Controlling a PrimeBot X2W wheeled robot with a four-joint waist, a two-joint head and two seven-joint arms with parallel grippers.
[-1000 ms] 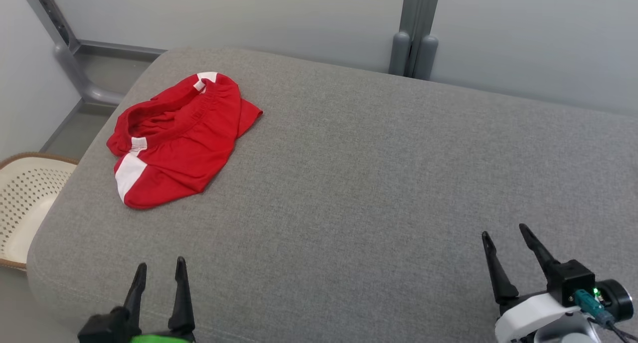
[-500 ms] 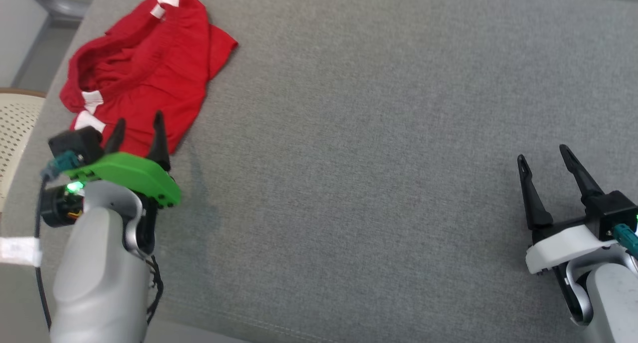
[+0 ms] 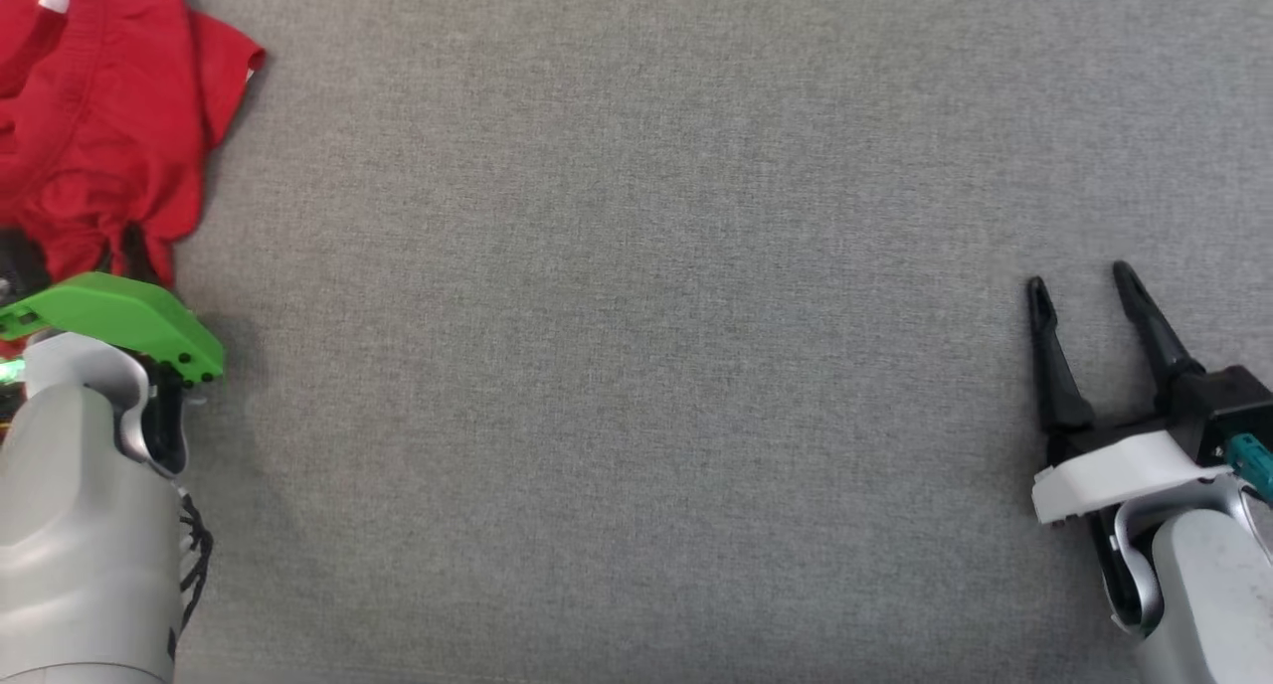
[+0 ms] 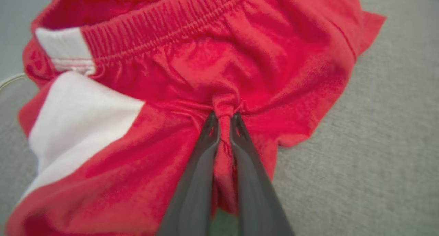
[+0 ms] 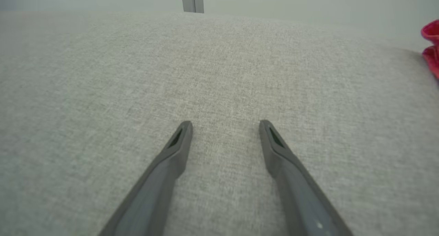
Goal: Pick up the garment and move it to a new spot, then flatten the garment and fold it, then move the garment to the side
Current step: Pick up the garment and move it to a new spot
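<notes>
The garment [image 3: 90,127] is a pair of red shorts with white side panels and an elastic waistband, lying crumpled at the far left of the grey cushion [image 3: 636,366]. In the left wrist view my left gripper [image 4: 223,116] is shut on a pinched fold of the garment [image 4: 260,74] near its lower middle. From the head, that left gripper [image 3: 124,242] sits above its green mount, its fingertips buried in the cloth. My right gripper [image 3: 1082,278] hovers open at the right over bare cushion, also open in its own view [image 5: 224,124]. A red edge of another garment [image 5: 431,47] shows at that view's far right.
The grey cushion [image 5: 171,74] stretches wide between the two arms. A grey post [image 5: 192,0] stands against the pale wall behind it. A pale curved rim [image 4: 10,81] peeks past the garment at the left.
The head camera has dropped and swung right, shifting the whole picture. My left gripper reached onto the garment and shut on a fold of it. The right gripper stays open.
</notes>
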